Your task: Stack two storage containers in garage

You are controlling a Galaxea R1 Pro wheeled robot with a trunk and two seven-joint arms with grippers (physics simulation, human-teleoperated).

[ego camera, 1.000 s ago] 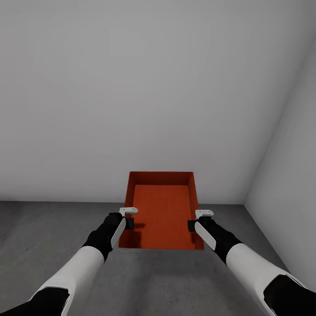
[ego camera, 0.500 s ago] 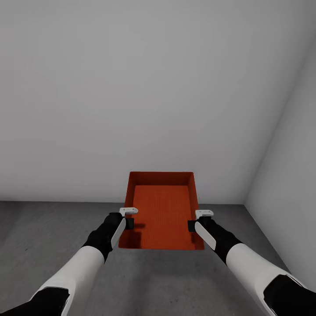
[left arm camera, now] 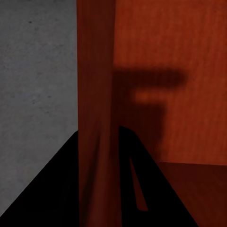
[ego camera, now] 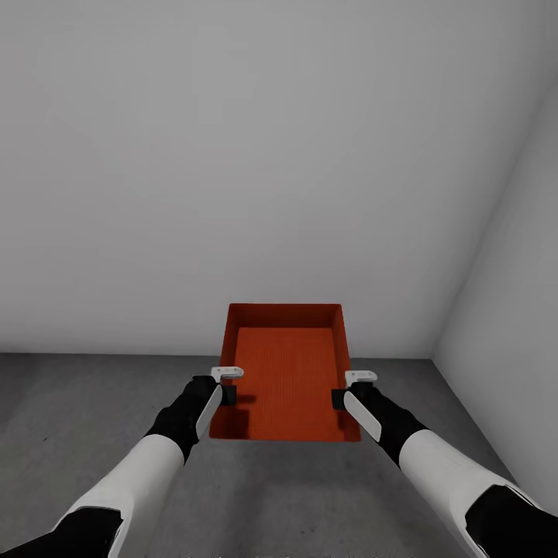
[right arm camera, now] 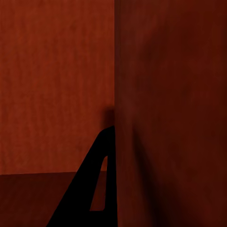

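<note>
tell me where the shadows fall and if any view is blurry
Head view: sharp, evenly lit; the left gripper casts a shadow on the container base. Left wrist view: a blocky gripper shadow on the orange base. Right wrist view: dim, the close wall looks soft.

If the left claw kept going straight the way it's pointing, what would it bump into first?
Nothing new at once: the left claw already pinches the red box's side wall. Going straight on, it would probably slide along that wall and then meet the box's own base, though depth is hard to judge.
</note>
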